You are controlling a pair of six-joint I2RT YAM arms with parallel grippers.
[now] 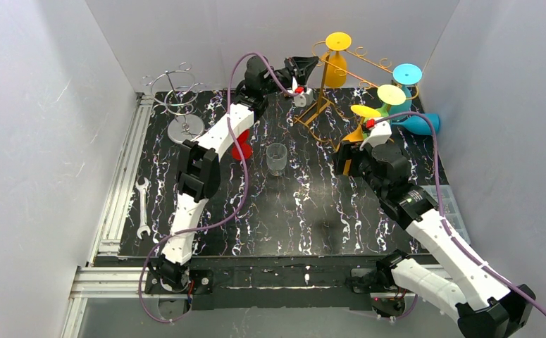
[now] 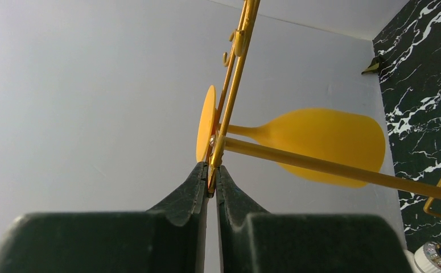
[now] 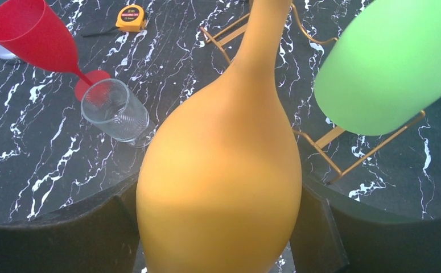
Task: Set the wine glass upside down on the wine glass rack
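Between right fingers (image 3: 64,239), orange glass (image 3: 221,187)

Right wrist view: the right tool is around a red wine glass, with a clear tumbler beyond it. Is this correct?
The right wrist view shows the wine glass inside the right tool is orange, not red; the clear tumbler is beyond it.

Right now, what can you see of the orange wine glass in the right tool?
The orange wine glass seems opaque matte plastic: a rounded bowl narrowing into a slim stem. It is upside down, foot disc uppermost in the top view. The right tool grips its bowl from both sides, beside the gold wine glass rack and a green glass.
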